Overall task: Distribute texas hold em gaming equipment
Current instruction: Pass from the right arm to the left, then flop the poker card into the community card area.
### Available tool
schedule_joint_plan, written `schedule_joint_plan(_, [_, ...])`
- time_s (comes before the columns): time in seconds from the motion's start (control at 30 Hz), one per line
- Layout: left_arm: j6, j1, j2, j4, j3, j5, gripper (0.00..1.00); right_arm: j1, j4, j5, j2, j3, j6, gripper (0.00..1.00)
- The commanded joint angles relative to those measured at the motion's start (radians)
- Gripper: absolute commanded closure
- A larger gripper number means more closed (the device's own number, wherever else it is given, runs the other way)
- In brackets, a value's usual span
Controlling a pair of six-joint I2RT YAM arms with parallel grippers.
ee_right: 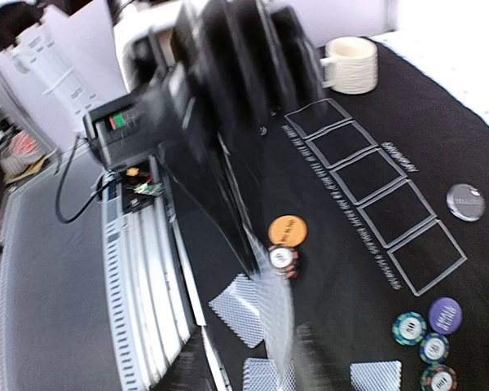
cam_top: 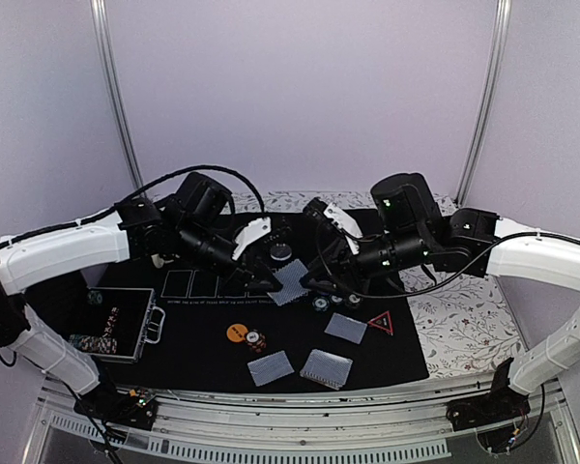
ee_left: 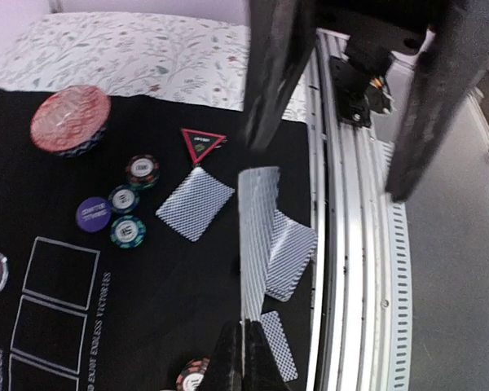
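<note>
left gripper (ee_left: 243, 340) is clamped hard on one end of a single playing card (ee_left: 257, 236), which is held up above the black mat (cam_top: 203, 362) around mid-table. right gripper (cam_top: 315, 281) sits just right of that card. In the left wrist view we see its two fingers (ee_left: 273, 81) standing apart, but it's blurred and we can't tell if one touches the card. Flat on the mat below we have the near-left card (cam_top: 271, 367), the near-right card (cam_top: 326, 367), and the right card (cam_top: 346, 327) just left of the triangle marker (cam_top: 381, 322). orange disc (cam_top: 236, 333) has a chip stack (cam_top: 256, 341) just beside it. striped chips (ee_left: 124, 199) cluster by the purple disc (ee_left: 93, 213), and the open chip case (cam_top: 121, 329) is at far left of the mat
</note>
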Motion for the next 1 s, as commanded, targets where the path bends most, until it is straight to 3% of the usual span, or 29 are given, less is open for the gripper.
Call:
schedule_joint_plan(0.0, [-0.265,0.172,-0.080,0.183,-0.115,-0.024,1.00,0.003,0.055,0.222,-0.093,-0.070,0.058,0.36])
schedule_joint_plan(0.1, [-0.450,0.340,-0.091,0.240,-0.222,-0.065,1.00,-0.003,0.093,0.261,-0.140,-0.120,0.095,0.19])
schedule_joint_plan(0.23, [-0.630,0.613,-0.080,0.290,-0.362,-0.045,1.00,-0.006,0.117,0.254,-0.166,-0.162,0.119,0.13])
schedule_joint_plan(0.33, [-0.625,0.719,-0.017,0.259,-0.395,-0.128,1.00,-0.009,0.119,0.247,-0.160,-0.176,0.125,0.12])
schedule_joint_plan(0.77, [-0.551,0.830,0.106,0.154,-0.407,-0.289,1.00,-0.008,0.121,0.236,-0.137,-0.181,0.112,0.11])
schedule_joint_plan(0.97, [-0.555,0.846,0.137,0.159,-0.392,-0.259,1.00,-0.009,0.129,0.230,-0.129,-0.185,0.101,0.11])
